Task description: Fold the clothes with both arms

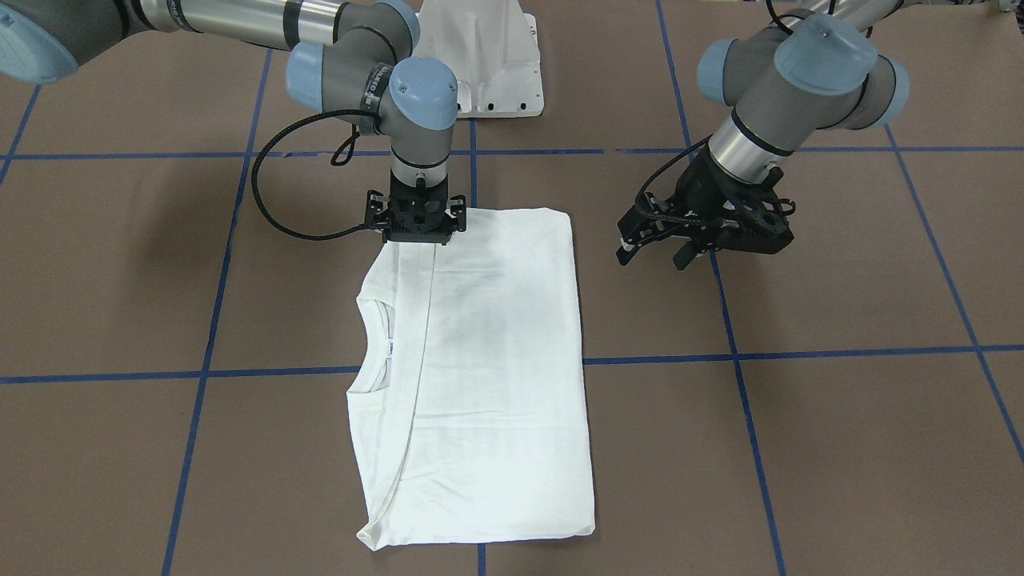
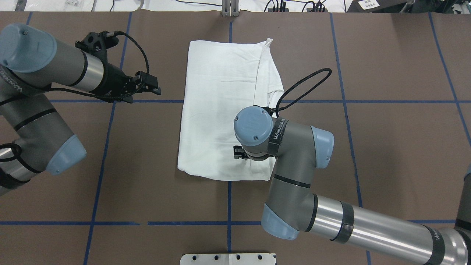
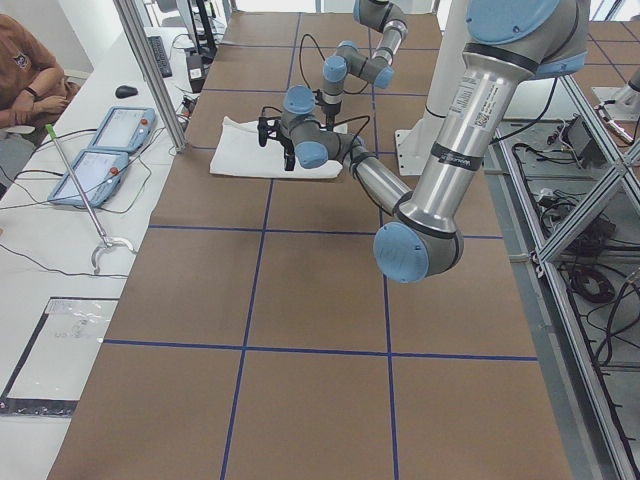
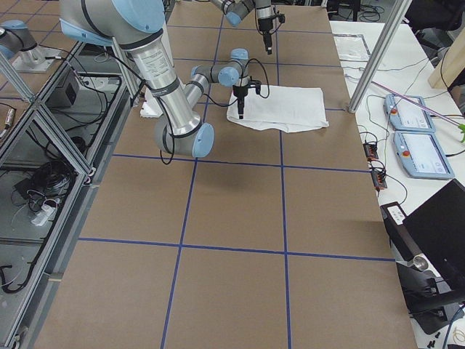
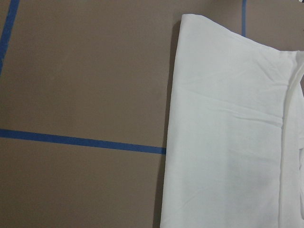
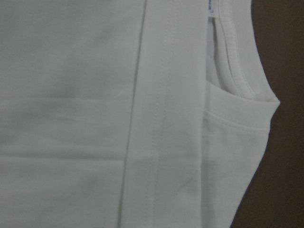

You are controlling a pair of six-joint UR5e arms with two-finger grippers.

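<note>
Contact at the right gripper (image 1: 416, 236) decides this step. It points straight down onto the shirt (image 1: 496, 360) at the corner of the edge nearest the robot, on the collar (image 1: 370, 328) side. Its fingertips are apart, not pinched on cloth. From that pose, I judge the step to be either taking or letting go of this corner for a fold.

To do it well, the fingers should take every layer at the corner, not just the top flap. Any lift should be low and even so the layers underneath do not slide.

The left gripper (image 1: 654, 256) should be in place before anything moves. It hangs tilted above the bare table (image 1: 840, 416), near the shirt's opposite long edge. Its jaws are spread wide with nothing between them, and it touches no cloth.

Outward from there, the shirt lies as a flat, long rectangle in the middle of the table, its long side running away from the robot, plain white face up. A folded-over panel covers most of it, and the collar and small neck label (image 6: 211, 5) peek out along the robot's right-hand edge. Blue tape lines (image 1: 680, 358) cross the brown surface.
</note>
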